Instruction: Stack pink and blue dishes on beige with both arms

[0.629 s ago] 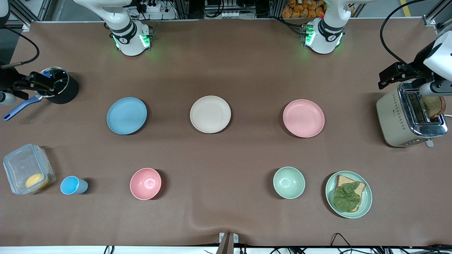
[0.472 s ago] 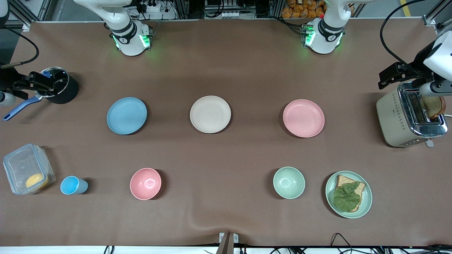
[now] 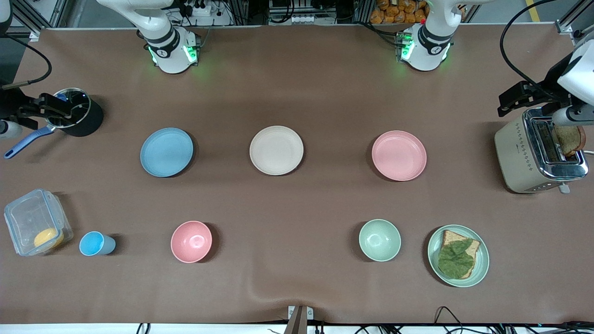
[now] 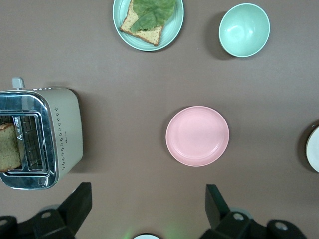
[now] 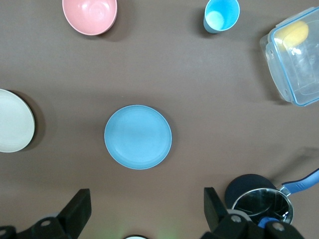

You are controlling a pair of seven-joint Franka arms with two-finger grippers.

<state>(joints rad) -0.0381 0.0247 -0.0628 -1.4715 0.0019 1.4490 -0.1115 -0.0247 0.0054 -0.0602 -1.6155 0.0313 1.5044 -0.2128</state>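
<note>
Three plates lie in a row across the middle of the table. The beige plate [image 3: 276, 150] is in the centre, and its edge shows in both wrist views. The light blue plate [image 3: 166, 152] [image 5: 138, 137] lies toward the right arm's end. The pink plate [image 3: 398, 155] [image 4: 197, 136] lies toward the left arm's end. My left gripper [image 4: 148, 205] is open, high above the table between its base and the pink plate. My right gripper [image 5: 145, 206] is open too, high above the table between its base and the blue plate. Both hands show in the front view.
Nearer the camera stand a pink bowl [image 3: 191, 241], a small blue cup [image 3: 95, 243], a clear box [image 3: 35, 227], a green bowl [image 3: 379, 240] and a green plate with bread [image 3: 458, 255]. A toaster [image 3: 529, 155] and a black pot [image 3: 79, 116] sit at the table's ends.
</note>
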